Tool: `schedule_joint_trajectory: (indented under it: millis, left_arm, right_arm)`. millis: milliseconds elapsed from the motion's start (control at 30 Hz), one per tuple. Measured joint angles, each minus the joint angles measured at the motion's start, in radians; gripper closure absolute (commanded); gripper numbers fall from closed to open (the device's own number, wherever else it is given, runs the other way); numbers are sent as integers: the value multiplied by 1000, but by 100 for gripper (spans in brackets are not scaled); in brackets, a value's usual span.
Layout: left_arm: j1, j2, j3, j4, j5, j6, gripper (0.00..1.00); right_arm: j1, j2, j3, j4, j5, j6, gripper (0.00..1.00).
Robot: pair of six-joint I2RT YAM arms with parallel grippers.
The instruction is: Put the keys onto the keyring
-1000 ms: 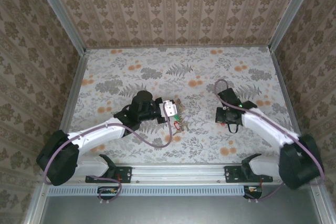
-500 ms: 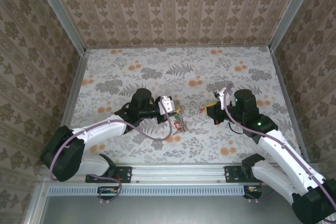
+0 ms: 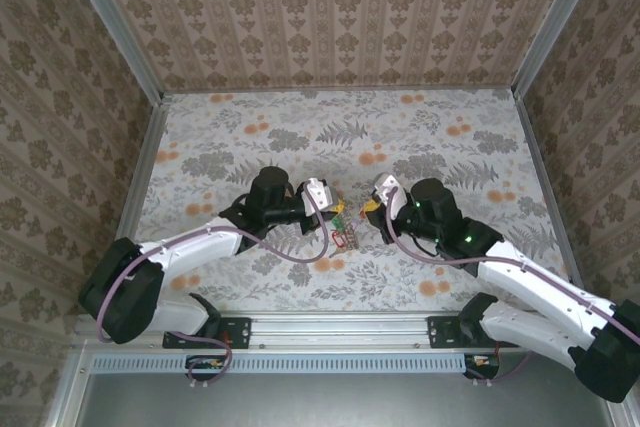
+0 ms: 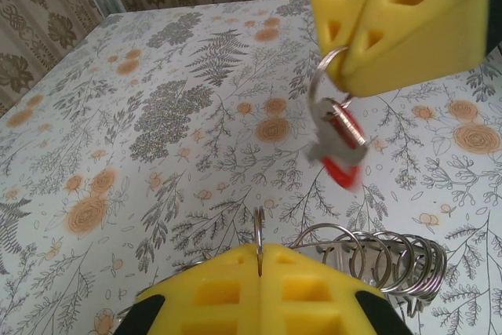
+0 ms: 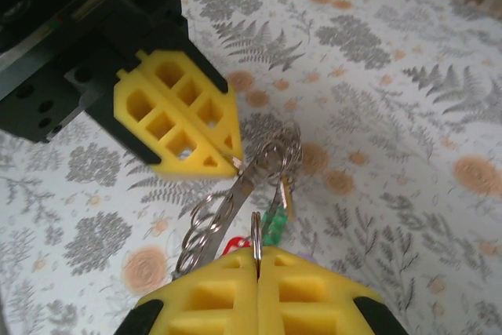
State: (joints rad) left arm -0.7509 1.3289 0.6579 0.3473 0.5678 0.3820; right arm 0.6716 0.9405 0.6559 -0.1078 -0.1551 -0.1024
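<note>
- Pinched tight in left fingers (image 4: 196, 304): keyring (image 4: 384, 260), coils jutting sideways, offered as a fixed target.
- Just above keyring, clamped between pressed-together right fingers (image 4: 392, 13): loop carrying red key (image 4: 341, 143), dangling free.
- Probably posed so for threading loop onto keyring's coil; not yet joined.

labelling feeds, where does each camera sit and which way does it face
top external: above, behind the bases, looking down at the table; left arm and right arm show
left wrist: faces the right claw and red key; left claw at bottom
right wrist: faces the left claw; right claw at bottom
shared: both wrist views catch the keyring
</note>
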Motion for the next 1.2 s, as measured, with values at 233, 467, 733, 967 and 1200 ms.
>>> schedule_joint_trajectory:
  millis: [233, 467, 733, 967, 1200]
  left_arm:
    - [0, 13, 6, 6, 7, -21, 100]
    - [0, 21, 17, 6, 3, -44, 100]
    - [0, 24, 21, 6, -11, -62, 100]
    - [1, 25, 21, 21, -11, -69, 100]
    - [14, 26, 21, 32, -10, -68, 100]
  right_arm:
    - [21, 86, 5, 63, 40, -56, 100]
    - [25, 122, 16, 111, 26, -60, 100]
    - [27, 131, 19, 127, -18, -53, 100]
    - [32, 159, 19, 154, 0, -20, 100]
    - [48, 183, 30, 200, 71, 29, 100]
